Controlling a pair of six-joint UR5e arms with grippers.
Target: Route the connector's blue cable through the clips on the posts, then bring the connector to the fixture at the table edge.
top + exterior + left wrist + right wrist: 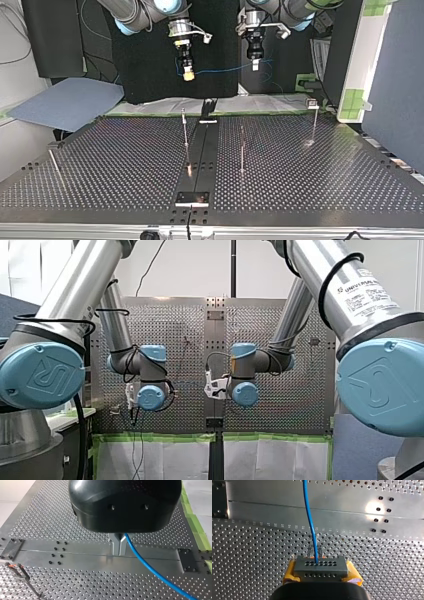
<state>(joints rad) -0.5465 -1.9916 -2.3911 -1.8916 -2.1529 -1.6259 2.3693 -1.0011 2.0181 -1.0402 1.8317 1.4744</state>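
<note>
At the top view's left, our right gripper (188, 76) pinches the connector (320, 566), hardly visible there, high behind the table (125, 150). Its blue cable (225, 69) runs level rightwards to our left gripper (255, 65), fingers (115, 545) pressed together on it.

1. Front view: bright, even room light with no hard shadows. The pale wall (190, 265) glows, long highlights run down the arms' (75, 290) metal tubes, and the bench (280, 340) is an even grey.
2. Top view: dimmer. The bench is dark with a low sheen, with a warm glint on its centre rail (189, 170) and a pale spot at the foot of one post (314, 125). The blue cable (225, 69) stands out against a black backdrop.
3. Left wrist view: the left tool (119, 551) has a soft sheen on its black housing, and the rail mirrors its fingers.
4. Right wrist view: a round glare spot burns on the rail, while the connector (320, 566) in the right tool (320, 572) stays dull.
</note>
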